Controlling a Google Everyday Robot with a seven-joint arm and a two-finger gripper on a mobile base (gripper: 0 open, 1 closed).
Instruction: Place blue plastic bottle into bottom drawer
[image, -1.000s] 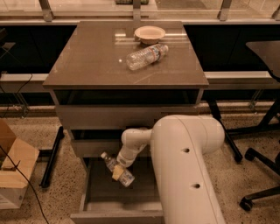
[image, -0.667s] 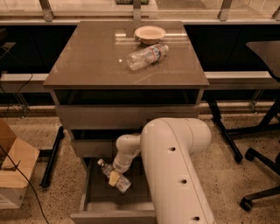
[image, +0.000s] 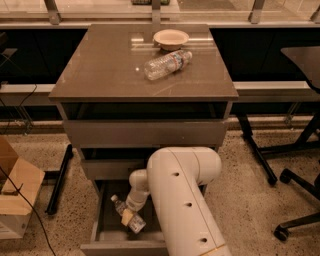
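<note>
Speckled floor ringed the cabinet as the blue plastic bottle (image: 136, 223) hung tilted inside the open bottom drawer (image: 106, 221), the gripper (image: 127, 216) opening round its middle. Light, thin-walled and slippery, it likely suited that mid-body hold. A clear bottle (image: 165, 64) and bowl (image: 171, 38) sat above, far back.

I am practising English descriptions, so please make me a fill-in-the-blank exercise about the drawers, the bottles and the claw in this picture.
1. The bottom drawer of the cabinet stands ___.
2. The claw, down in that drawer, is opening around the blue plastic bottle, whose cap is ___.
3. On the cabinet top, the clear bottle lies on its ___, near a bowl.

Missing words: open; white; side.
</note>
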